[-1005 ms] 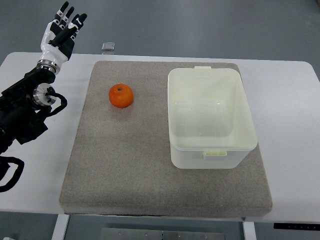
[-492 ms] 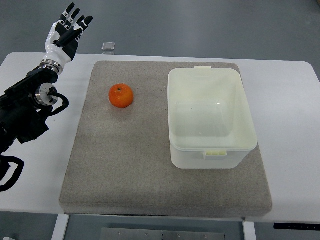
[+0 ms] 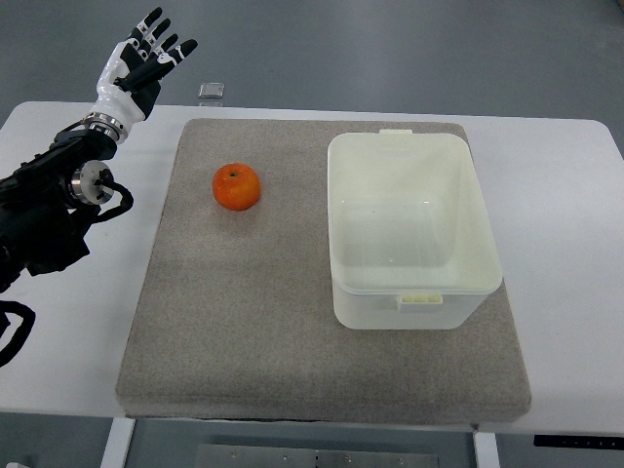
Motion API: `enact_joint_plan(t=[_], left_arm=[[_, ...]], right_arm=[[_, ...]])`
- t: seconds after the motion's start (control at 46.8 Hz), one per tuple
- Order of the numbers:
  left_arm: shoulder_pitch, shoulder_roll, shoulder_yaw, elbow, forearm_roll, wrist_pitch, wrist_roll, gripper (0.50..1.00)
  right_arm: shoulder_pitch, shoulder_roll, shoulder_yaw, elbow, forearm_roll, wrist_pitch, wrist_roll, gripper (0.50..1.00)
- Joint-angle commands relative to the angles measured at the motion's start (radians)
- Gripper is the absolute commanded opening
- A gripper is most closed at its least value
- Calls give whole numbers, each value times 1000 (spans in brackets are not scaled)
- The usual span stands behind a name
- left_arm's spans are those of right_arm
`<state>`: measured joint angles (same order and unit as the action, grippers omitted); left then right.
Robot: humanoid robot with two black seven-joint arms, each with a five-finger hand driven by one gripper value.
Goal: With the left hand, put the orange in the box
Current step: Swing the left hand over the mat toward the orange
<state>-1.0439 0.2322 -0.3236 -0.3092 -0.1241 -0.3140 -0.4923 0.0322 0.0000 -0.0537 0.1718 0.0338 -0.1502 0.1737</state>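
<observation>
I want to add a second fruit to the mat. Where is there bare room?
The mat is bare across its whole near strip, in front of the orange and left of the box. The gap between orange and box is also free. The right side is crowded: the box fills it nearly to the mat's edge. The left hand is off the mat.

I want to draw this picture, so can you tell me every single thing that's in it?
orange: one, orange, on the mat's left part, far side
box: one, pale cream, empty, on the mat's right part
mat: one, grey-brown, on the table
table: one, white, under everything
small object: one, grey, table's far edge
left hand: one, white and black, fingers spread, far left, holding nothing
</observation>
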Motion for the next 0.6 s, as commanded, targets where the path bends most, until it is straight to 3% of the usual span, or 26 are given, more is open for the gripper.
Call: enact_joint_plan(t=[0.0,0.128,0.385,0.577], left_arm=[[-18,50,3,-83,40,33,1,992],[-45,114,76,-204,109,115,24,992],[-160,298,354,-455,124,113,31,992],[-309,329,623,-508,243,95,29,990]], right_arm=[[0,0,0,0,0,0,0,926],[0,0,0,0,0,0,0,926],[0,0,0,0,0,0,0,926],[2,0,0,0,0,1,0,926]])
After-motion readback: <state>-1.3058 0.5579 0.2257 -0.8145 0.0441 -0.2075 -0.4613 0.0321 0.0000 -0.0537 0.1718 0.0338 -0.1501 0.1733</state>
